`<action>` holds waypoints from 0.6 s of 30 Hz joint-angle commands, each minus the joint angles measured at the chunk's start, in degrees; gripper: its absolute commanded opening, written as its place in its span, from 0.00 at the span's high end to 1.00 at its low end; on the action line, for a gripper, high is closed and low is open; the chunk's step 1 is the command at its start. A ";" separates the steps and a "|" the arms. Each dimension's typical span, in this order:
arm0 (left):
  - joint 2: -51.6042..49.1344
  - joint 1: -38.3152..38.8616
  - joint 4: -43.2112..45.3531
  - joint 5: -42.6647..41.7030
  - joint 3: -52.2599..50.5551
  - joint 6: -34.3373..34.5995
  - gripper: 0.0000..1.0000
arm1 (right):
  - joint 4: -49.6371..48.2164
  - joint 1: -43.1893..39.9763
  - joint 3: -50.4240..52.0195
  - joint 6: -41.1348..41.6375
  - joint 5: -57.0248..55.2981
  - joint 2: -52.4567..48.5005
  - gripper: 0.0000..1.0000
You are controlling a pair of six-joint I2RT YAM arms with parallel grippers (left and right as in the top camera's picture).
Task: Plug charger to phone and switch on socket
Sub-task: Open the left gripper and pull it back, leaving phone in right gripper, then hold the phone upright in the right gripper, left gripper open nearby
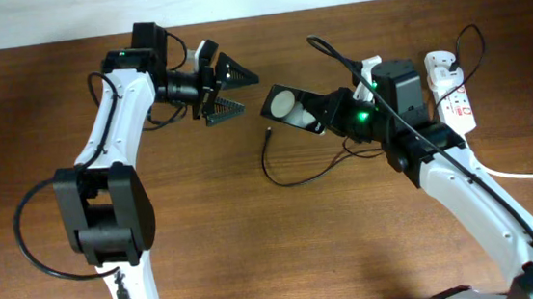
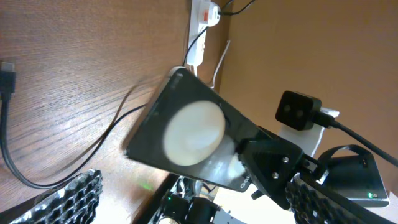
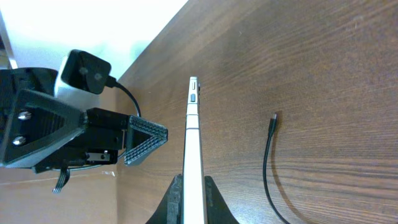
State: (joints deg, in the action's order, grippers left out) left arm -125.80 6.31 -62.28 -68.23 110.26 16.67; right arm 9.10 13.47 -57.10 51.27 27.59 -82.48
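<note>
So, R gripper (image 3: 193, 186): clenched on phone (image 1: 292, 108), gripping its 4 o'clock end; phone looks lifted off the table (image 1: 208, 251).
L gripper (image 1: 250, 90): released, empty, fingers spread, just off phone's free end, at its 10 o'clock.
Phone axis: long axis runs 10–4 o'clock in overhead view; free end points twd L gripper; which end has the port, can't tell.
Charger (image 3: 265, 163): lying on table, tip apart from phone, at its 7 o'clock; not held.
Socket (image 1: 450, 90): table's 2 o'clock edge, black-cabled plug in it; switch state can't tell.
Progress: early, I'd judge; plug-in + switch-on both left.
</note>
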 commanded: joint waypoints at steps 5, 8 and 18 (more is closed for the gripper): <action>7.34 -1.33 -0.20 1.81 -0.15 0.00 0.01 | -0.31 -0.48 -1.42 -1.31 -0.61 3.06 0.96; 9.40 -2.69 -0.85 1.38 -0.15 1.81 0.01 | -0.81 -0.48 -1.42 -1.31 -0.63 4.72 0.96; 9.46 -2.62 -1.84 0.07 -0.15 3.69 0.01 | -7.19 -0.37 -1.42 4.50 -1.95 5.62 0.96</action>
State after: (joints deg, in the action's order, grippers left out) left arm -117.23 3.73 -64.03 -67.31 110.24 19.77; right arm 4.60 13.47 -57.10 53.95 26.44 -78.52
